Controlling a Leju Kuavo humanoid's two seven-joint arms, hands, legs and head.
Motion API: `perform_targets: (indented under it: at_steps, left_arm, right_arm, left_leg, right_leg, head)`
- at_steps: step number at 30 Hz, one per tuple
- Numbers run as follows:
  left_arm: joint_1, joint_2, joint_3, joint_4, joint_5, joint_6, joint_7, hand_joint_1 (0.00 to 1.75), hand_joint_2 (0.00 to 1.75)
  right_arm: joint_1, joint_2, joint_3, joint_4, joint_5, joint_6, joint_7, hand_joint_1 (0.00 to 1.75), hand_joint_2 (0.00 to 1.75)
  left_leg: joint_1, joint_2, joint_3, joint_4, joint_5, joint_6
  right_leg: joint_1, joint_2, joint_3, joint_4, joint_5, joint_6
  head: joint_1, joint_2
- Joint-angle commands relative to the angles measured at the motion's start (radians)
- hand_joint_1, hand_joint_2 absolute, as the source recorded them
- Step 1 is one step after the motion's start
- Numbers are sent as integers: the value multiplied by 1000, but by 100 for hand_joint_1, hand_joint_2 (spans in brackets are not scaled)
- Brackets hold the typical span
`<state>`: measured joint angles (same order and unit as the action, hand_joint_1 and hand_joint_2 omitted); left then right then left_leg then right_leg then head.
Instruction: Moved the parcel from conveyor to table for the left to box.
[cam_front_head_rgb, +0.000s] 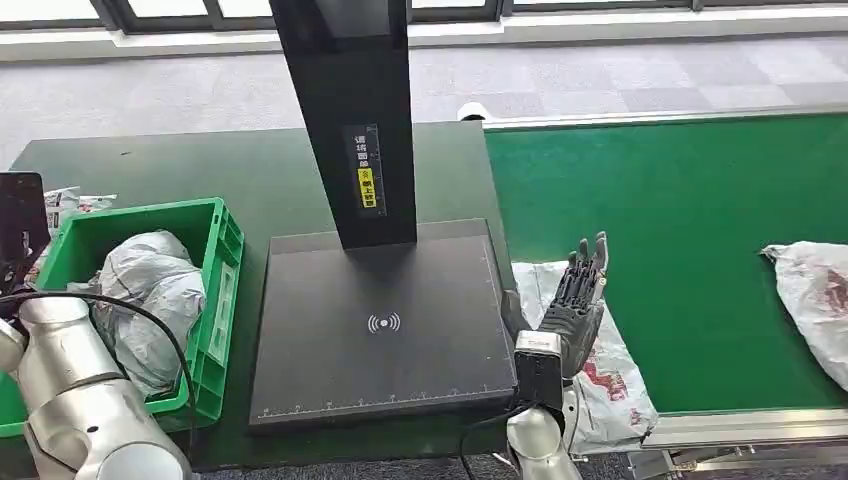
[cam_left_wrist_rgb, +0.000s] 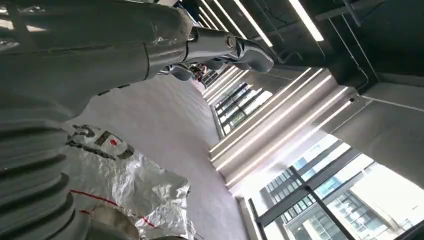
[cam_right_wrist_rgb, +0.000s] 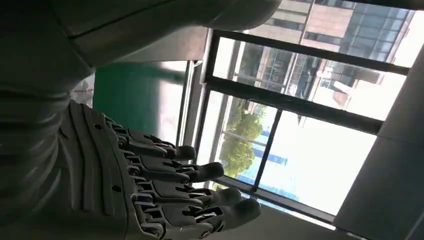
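Note:
A white-grey plastic parcel (cam_front_head_rgb: 605, 375) with red print lies at the near left corner of the green conveyor (cam_front_head_rgb: 690, 220). My right hand (cam_front_head_rgb: 578, 300) hovers just above it, fingers straight and apart, holding nothing; the right wrist view shows those fingers (cam_right_wrist_rgb: 190, 190) spread with empty air in front. A second parcel (cam_front_head_rgb: 815, 300) lies at the belt's right edge. My left arm (cam_front_head_rgb: 70, 400) stays low beside the green crate (cam_front_head_rgb: 225, 260). In the left wrist view my left hand (cam_left_wrist_rgb: 225, 47) is stretched out empty over a crumpled parcel (cam_left_wrist_rgb: 130, 185).
A black scanner platform (cam_front_head_rgb: 380, 330) with a tall black post (cam_front_head_rgb: 350, 110) stands on the dark table between crate and conveyor. The crate holds grey bagged parcels (cam_front_head_rgb: 150, 290). A dark device (cam_front_head_rgb: 22, 225) sits at the far left edge.

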<state>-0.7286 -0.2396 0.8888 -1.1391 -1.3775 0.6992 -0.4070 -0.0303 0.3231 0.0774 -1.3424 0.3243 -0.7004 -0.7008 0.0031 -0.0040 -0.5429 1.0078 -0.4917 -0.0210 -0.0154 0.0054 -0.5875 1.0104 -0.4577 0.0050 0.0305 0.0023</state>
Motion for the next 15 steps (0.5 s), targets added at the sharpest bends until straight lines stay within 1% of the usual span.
perform_targets:
  at_steps: [1, 2, 3, 4, 5, 6, 7, 8, 9, 10, 11, 13, 14, 15]
  left_arm:
    - [-49, -16, 59, 78, 171, -1, -163, 0, 175]
    - [-41, -22, 7, 142, 331, -1, -259, 0, 175]
    - [7, -33, -122, 129, 476, -7, -291, 0, 175]
    - [64, -46, -231, 75, 578, -41, -290, 0, 175]
    - [146, -48, -373, -20, 678, -53, -258, 0, 175]
    - [230, -63, -488, -123, 719, -23, -245, 0, 175]
    - [297, -56, -589, -197, 774, -21, -216, 0, 175]
    - [344, -53, -652, -251, 787, -2, -197, 0, 175]
    - [393, -68, -693, -316, 789, -1, -196, 0, 175]
    - [427, -68, -736, -351, 795, -1, -201, 0, 175]
    - [460, -99, -734, -401, 756, -1, -222, 0, 175]
    - [460, -99, -734, -401, 756, -1, -222, 0, 175]
    - [483, -109, -738, -439, 738, -1, -243, 0, 175]
    - [490, -109, -738, -447, 733, -1, -245, 0, 175]
  right_arm:
    - [-8, 26, -72, 37, 14, 2, 3, 0, 175]
    - [-3, 26, -112, 25, 33, 2, 3, 0, 175]
    - [-8, 26, -160, 29, 56, 2, 3, 0, 175]
    - [-13, 26, -205, 38, 76, 2, 3, 0, 175]
    - [-23, 26, -247, 72, 95, 2, 3, 0, 175]
    - [-50, 26, -321, 141, 150, 2, 12, 0, 175]
    - [-63, 26, -369, 175, 220, 2, 58, 0, 175]
    - [-81, 26, -416, 212, 295, 2, 87, 0, 175]
    - [-111, 26, -495, 272, 449, 2, 171, 0, 175]
    - [-130, 20, -560, 313, 631, 2, 280, 0, 175]
    - [-150, 16, -631, 341, 863, 2, 414, 0, 175]
    - [-150, 16, -631, 341, 863, 2, 414, 0, 175]
    - [-181, -14, -646, 442, 1022, 2, 574, 0, 175]
    - [-187, -23, -649, 462, 1028, 2, 583, 0, 175]
  left_leg:
    - [1, 0, 0, -1, 0, 0]
    - [0, -2, 0, -1, 1, 0]
    - [1, -4, 0, -1, 1, 0]
    - [1, -6, 0, -2, 2, 0]
    - [0, -7, 0, -2, 2, 1]
    - [0, -9, 2, -3, 3, 1]
    - [0, -5, 1, -2, 1, 1]
    - [0, -2, 2, -2, 1, 1]
    - [1, -2, 3, -2, 1, 1]
    - [1, -2, 2, -2, 0, 1]
    - [1, -2, 2, -2, 0, 2]
    - [0, -2, 1, -1, 0, 2]
    - [0, -3, 0, 0, -1, 2]
    - [1, -2, 1, -1, -1, 3]
  right_leg:
    - [1, -1, 1, -2, 1, -1]
    - [1, -3, 1, -1, 0, 0]
    - [1, -5, 2, -2, 0, 0]
    - [1, -6, 3, -2, 0, 0]
    - [0, -8, 3, -2, 0, 0]
    - [1, -10, 4, -5, 0, 0]
    - [0, -6, 3, -4, 0, 0]
    - [0, -3, 3, -4, 1, 0]
    - [1, -3, 4, -5, 1, 0]
    - [0, -2, 3, -4, 1, 0]
    - [1, -3, 4, -6, 1, 0]
    - [-1, -3, 3, -4, 0, 0]
    - [-2, -3, 2, -3, 0, 0]
    - [-1, -3, 4, -4, 1, 0]
  head:
    - [0, 0]
    - [0, 0]
    - [0, 0]
    - [0, 0]
    - [0, 0]
    - [0, 0]
    - [0, 0]
    - [0, 0]
    - [0, 0]
    - [0, 0]
    - [0, 0]
    - [0, 0]
    - [0, 0]
    - [0, 0]
